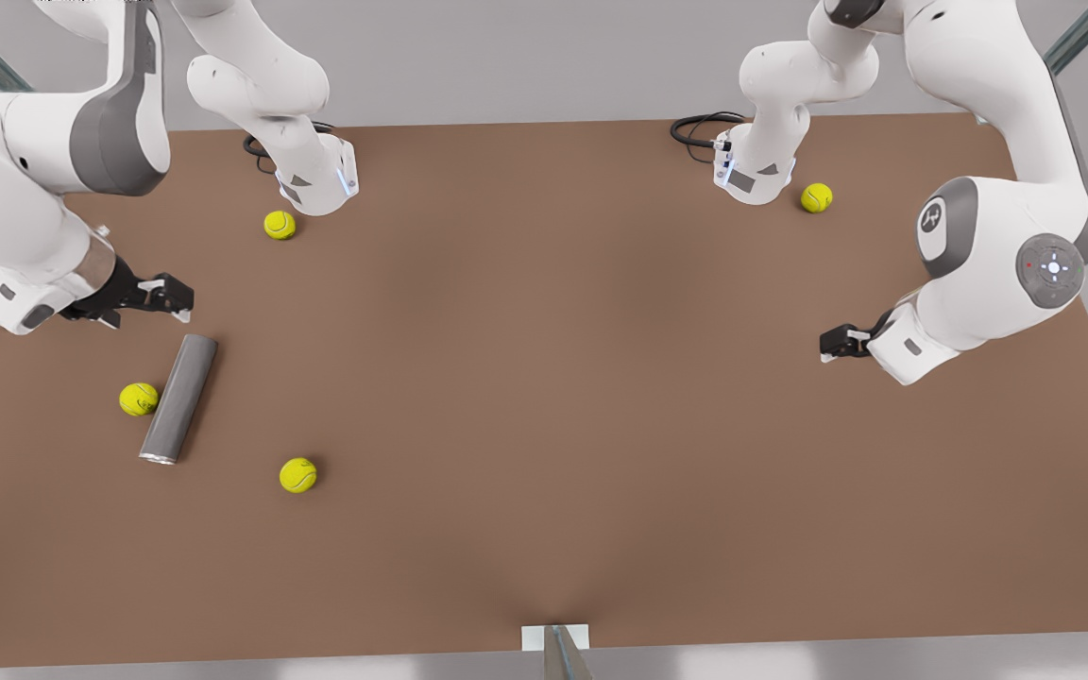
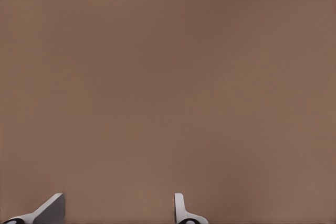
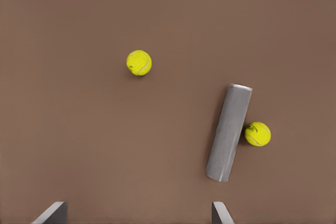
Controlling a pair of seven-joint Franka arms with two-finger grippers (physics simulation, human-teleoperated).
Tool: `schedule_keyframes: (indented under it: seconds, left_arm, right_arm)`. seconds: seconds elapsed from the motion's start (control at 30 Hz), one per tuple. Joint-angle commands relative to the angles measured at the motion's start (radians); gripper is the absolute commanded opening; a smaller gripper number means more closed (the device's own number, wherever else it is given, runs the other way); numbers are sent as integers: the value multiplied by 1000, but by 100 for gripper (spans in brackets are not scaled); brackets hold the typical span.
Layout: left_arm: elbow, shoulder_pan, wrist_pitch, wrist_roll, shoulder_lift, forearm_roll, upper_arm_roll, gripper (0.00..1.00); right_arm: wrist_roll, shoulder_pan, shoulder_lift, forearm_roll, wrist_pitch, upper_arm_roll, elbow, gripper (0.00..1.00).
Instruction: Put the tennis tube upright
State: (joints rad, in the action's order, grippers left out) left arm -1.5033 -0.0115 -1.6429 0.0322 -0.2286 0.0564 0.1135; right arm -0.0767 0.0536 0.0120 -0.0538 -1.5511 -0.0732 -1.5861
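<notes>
Tube [image 1: 178,399]: 1, lying | balls: 4 | hands: 2, open

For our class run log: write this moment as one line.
tennis tube: lying flat, ball alongside | right gripper: open, above tube, empty | left gripper: open, waiting | upright: not yet

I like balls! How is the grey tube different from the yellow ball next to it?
The tennis tube is grey and long; the ball beside it is yellow and round. The tube has a silvery rim; the ball has none. Both lie on the table. The right gripper is open near the tube; the left gripper waits open across the table.
</notes>
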Motion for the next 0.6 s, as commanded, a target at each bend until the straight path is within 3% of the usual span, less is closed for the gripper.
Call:
schedule_keyframes:
  seconds: [0.0, 0.2, 0.37, 0.47, 0.57]
  left_arm:
    - [0, 1, 0, 0, 0, -1, 0, 99]
    - [-24, 2, 25, -2, 3, 0, 0, 99]
    - [-28, -35, -41, -15, -75, 5, 0, 99]
    - [-28, -21, -72, -15, -100, 10, 2, 99]
    - [-23, -21, -66, -35, -95, 11, 29, 99]
  right_arm:
    - [0, -20, 0, 0, 0, 0, 0, 100]
    - [-2, 9, 57, 0, -20, 0, -57, 100]
    - [-9, 77, 214, -12, -81, 1, -98, 100]
    - [-3, 149, 183, -1, -112, -5, -158, 100]
    - [-14, 242, 102, 2, -222, -8, -324, 100]
